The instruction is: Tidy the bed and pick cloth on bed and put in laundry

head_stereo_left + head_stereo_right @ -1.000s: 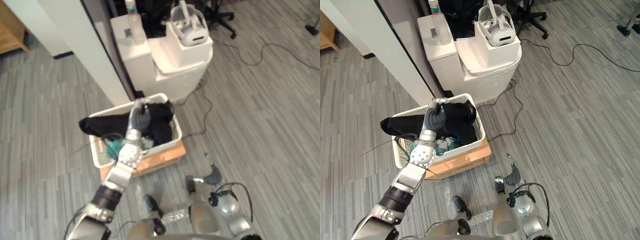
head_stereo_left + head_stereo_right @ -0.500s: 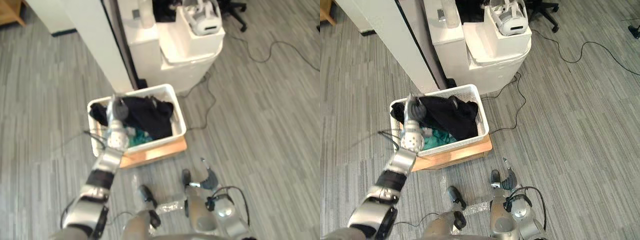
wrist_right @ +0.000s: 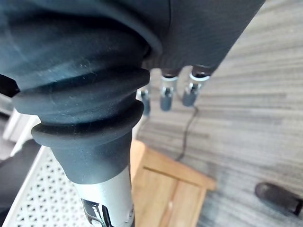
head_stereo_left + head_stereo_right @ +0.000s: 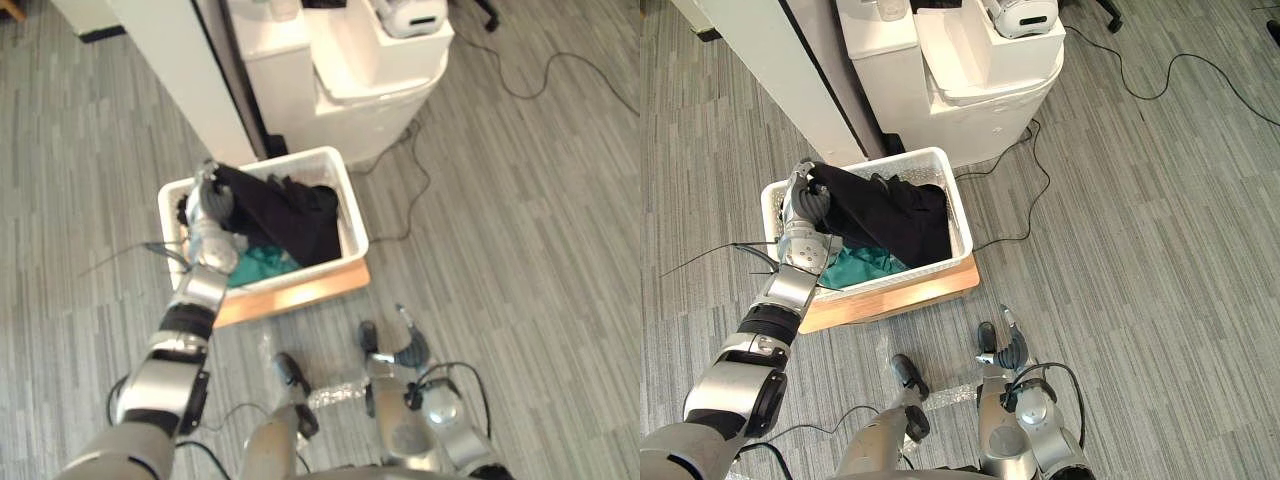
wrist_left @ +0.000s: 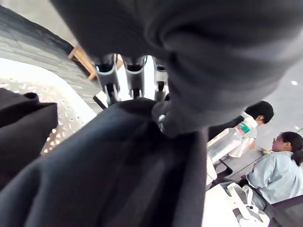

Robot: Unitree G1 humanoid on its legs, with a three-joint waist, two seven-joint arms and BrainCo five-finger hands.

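Though seemingly gripped, cloth (image 4: 892, 215) at rim (image 4: 902, 156)

We see two silver-grey arms. The left arm (image 4: 198, 292) is made of shiny rounded pieces with black bands between them, and it gets fatter toward the shoulder. The left robot hand (image 4: 208, 208) has a dark back. The right robot hand (image 4: 1010, 348) is dark on the back too. Up close, its cover (image 3: 80, 90) is dark rubber with fat ribs, like a bendy tube. A silver piece (image 3: 108, 194) sticks out of the ribbed end; we think it is the thumb. Its fingers (image 3: 166, 97) are dark with pale rings.
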